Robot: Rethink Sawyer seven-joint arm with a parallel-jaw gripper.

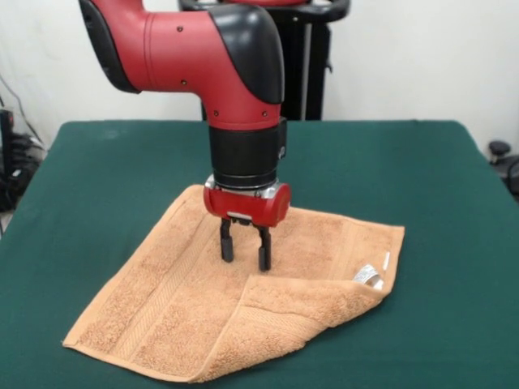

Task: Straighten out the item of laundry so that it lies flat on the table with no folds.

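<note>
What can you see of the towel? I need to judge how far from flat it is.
The towel is orange-tan terry cloth with woven border bands, lying spread on the green table. Its near right part is folded back over itself, making a raised triangular flap, with a small white label at the right corner. The gripper stands over its middle, fingers apart, tips at or just above the cloth.

A white wall (422,57) fills the far background. Dark cables and equipment (15,162) sit at the far left, and a black caster wheel (499,150) shows at the right edge.
</note>
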